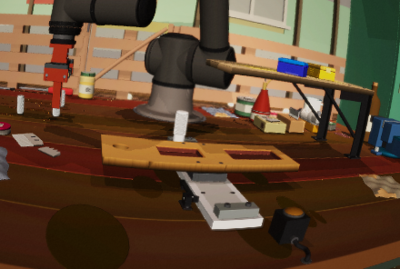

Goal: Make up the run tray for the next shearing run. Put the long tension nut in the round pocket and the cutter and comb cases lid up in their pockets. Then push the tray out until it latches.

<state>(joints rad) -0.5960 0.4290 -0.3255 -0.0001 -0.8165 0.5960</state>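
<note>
The long tension nut point(56, 106), a pale ribbed cylinder, stands upright at the far left of the bench between red fingers. Two more white cylinders stand on the bench: a short one point(20, 104) further left and a taller one point(180, 125) just behind the tray. The wooden run tray point(195, 157) sits on a grey slide rail in the middle, with a round pocket point(120, 146) at its left end and two empty rectangular pockets point(179, 151). The blue case point(292, 67) and yellow case point(321, 72) rest on a raised shelf at right. My gripper point(56, 108) is closed around the long nut.
A slatted wooden fence and a window back the bench, and the arm's base point(169, 103) stands behind the tray. The shelf's black legs point(359, 124) stand at right beside a blue vise. Jars, a red cone, small boxes, comb blades point(28, 139) and a black button box point(289, 223) are scattered around.
</note>
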